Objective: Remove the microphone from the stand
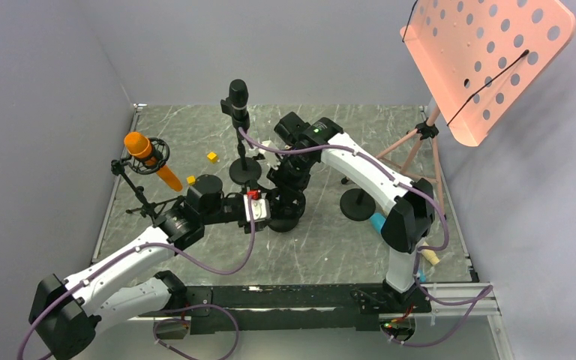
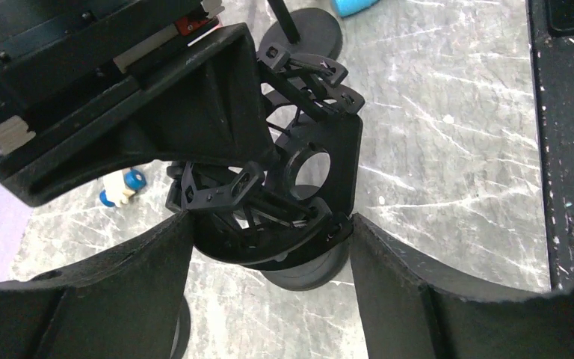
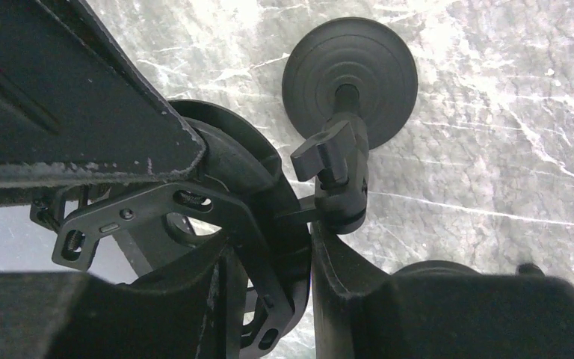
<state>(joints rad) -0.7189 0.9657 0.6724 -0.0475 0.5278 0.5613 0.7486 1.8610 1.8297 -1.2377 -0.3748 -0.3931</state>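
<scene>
Two arms meet over the marbled worktop at the centre stand. It is judged to be the stand the task means, since the black microphone behind and the orange microphone at far left sit on their own stands, well apart from either arm. The left end effector is spread wide, its fingers appearing to bear on both flanks of the stand's shock mount. The right end effector is nearly pressed together, pinching the mount's ring. No microphone barrel can be made out in the mount from any camera; if one sits there, the arms hide it.

The step looks like bracing and freeing. The left should hold the mount square and unmoving while the right draws along the mount's axis, not sideways, lest the elastic cradle twist or the stand tip on its round base.

The overhead view gives layout only, with the mount lost beneath both wrists. Both wrist views show the round opening in the mount's back plate. Only the right wrist view shows the tilt knob joining mount to stem.
</scene>
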